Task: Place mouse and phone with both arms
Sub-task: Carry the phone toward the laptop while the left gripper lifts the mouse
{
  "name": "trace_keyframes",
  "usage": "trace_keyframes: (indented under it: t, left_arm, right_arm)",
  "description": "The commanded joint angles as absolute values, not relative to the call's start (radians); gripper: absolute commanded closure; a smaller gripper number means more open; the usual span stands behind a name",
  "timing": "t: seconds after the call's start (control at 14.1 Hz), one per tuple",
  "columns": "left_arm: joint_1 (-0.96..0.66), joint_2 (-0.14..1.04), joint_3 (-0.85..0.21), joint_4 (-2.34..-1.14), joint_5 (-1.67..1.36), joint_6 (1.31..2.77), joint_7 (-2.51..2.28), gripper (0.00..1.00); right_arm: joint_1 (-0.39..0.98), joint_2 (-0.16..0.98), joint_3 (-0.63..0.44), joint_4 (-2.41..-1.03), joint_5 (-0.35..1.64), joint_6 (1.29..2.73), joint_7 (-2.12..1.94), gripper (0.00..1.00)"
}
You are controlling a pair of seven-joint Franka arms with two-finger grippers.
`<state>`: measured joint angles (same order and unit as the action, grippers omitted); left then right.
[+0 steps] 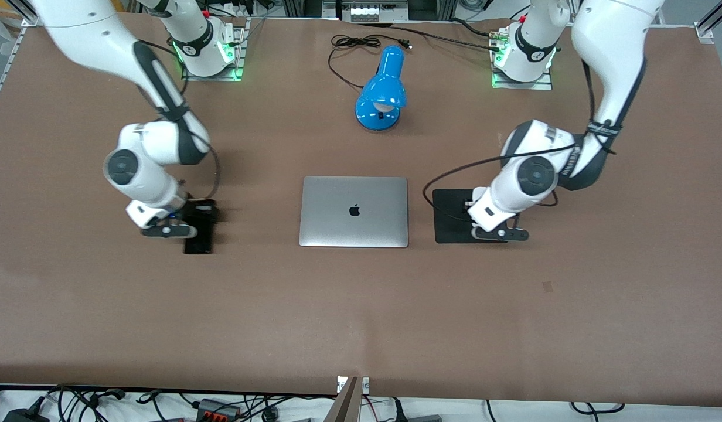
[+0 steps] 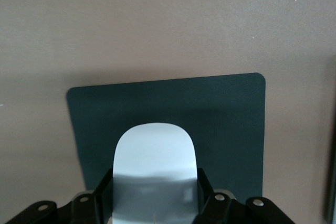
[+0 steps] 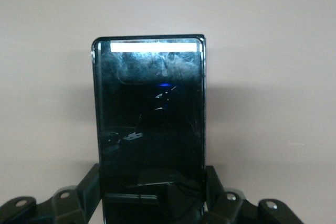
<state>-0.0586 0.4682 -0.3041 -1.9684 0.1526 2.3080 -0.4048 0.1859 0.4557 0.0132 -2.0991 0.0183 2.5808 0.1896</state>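
Left end effector [image 2: 155, 203]: low over the square matte black mouse pad [image 1: 452, 215], its black fingers [image 2: 206, 192] closed against both sides of the small white oval computer mouse [image 2: 154, 166].
Mouse: held between those fingers above the pad; it does not touch the pad.
Mouse pad: flat on the brown tabletop [image 1: 361, 305], just beside the closed silver laptop [image 1: 354, 211], toward the left arm's end.
Right end effector [image 3: 152, 203]: low over the tabletop toward the right arm's end, its fingers [image 3: 212, 184] clamped on the long edges of the slim glossy black rectangular smartphone [image 3: 149, 124].
Phone: gripped at one short end, screen up, lying about level with the tabletop; contact with it cannot be told.
Laptop: at the middle of the tabletop, between the two end effectors.
Blue desk lamp [image 1: 382, 91]: farther from the front camera than the laptop, between the arm bases.
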Motion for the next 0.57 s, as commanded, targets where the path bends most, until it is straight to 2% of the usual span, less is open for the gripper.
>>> trace_keyframes:
  t: [0.0, 0.14, 0.5]
  left_arm:
    - [-0.048, 0.48, -0.304, -2.045, 0.199, 2.451, -0.465, 0.66]
    - [-0.049, 0.503, -0.304, -2.074, 0.201, 2.529, -0.505, 0.66]
    - [-0.048, 0.532, -0.301, -2.077, 0.201, 2.56, -0.538, 0.66]
  right_arm:
    - [0.322, 0.477, 0.012, -1.965, 0.029, 2.47, 0.302, 0.83]
    - [0.376, 0.505, 0.011, -1.945, 0.029, 2.476, 0.401, 0.83]
    - [0.405, 0.56, 0.011, -1.937, 0.017, 2.519, 0.443, 0.81]
